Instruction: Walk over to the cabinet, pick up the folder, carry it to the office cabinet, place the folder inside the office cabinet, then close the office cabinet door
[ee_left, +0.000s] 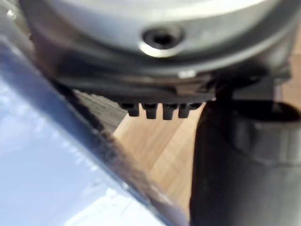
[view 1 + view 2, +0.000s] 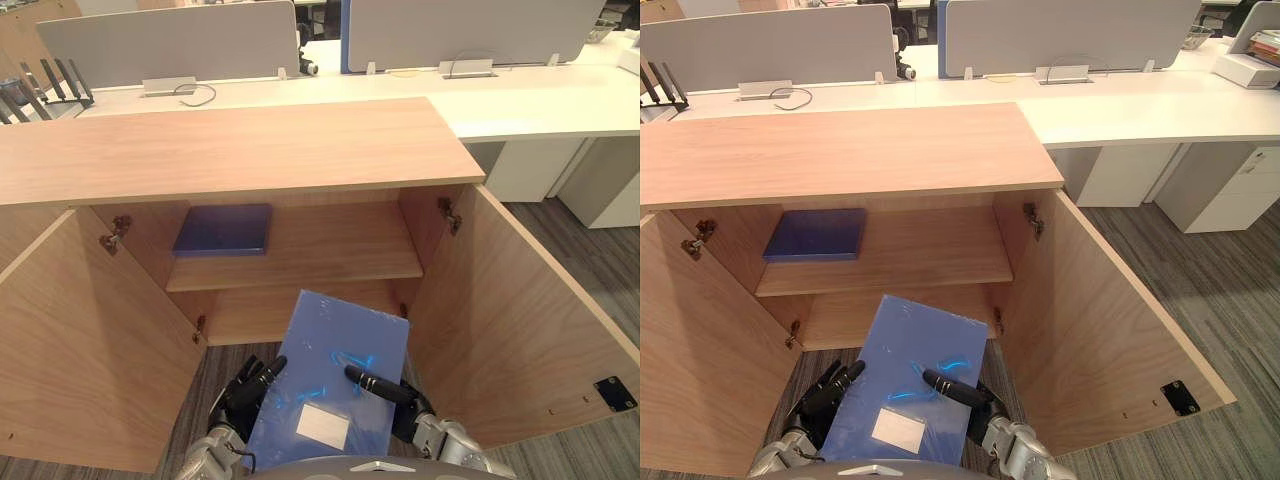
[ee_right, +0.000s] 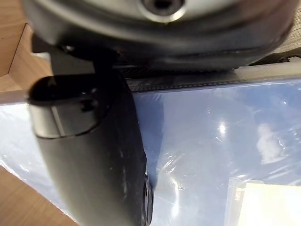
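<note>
Office cabinet (image 2: 240, 150) is standing open | left hand (image 2: 245, 393) and right hand (image 2: 405, 400) are clasping the light-blue folder (image 2: 340, 340) by its side edges.

Left hand (image 2: 243, 392), left of folder (image 2: 340, 335): matte black, segmented fingers, silver-grey cuff (image 2: 203, 457) behind. Right hand (image 2: 408, 412), right of folder: same black shell, glossy rounded thumb (image 3: 94, 155). Wrist housing (image 1: 155, 61): rounded silver-grey, recessed dark screw (image 1: 161, 36)

Folder (image 2: 340, 330) near edge cut off at eye view's bottom. Right hand (image 2: 380, 386): thumb on top, rest tucked under folder. Left cabinet door (image 2: 90, 340) clipped at the side. Small item (image 2: 311, 68) on desk (image 2: 540, 105): can't identify.
</note>
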